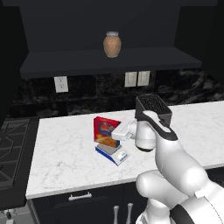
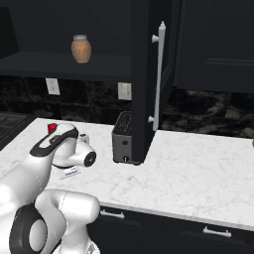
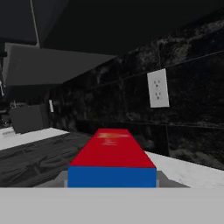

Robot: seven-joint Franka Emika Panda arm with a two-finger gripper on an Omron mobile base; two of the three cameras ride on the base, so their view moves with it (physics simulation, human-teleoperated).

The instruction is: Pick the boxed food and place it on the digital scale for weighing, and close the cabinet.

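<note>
Left base view: at frame centre the boxed food (image 1: 105, 128) is held above the digital scale (image 1: 112, 152) on the white worktop (image 1: 61, 157), the tool (image 1: 117, 135) clamped on it. Right base view: cabinet (image 2: 145, 74) door open at upper centre. Hand view: red box top at lower centre.

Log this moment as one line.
gripper: shut on red box | box: over scale | cabinet door: open

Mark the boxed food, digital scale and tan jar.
boxed food (image 1: 105, 127): left base view, red front face.
digital scale (image 1: 121, 156): left base view, white front corner.
tan jar (image 1: 112, 45): left base view, belly.
</note>
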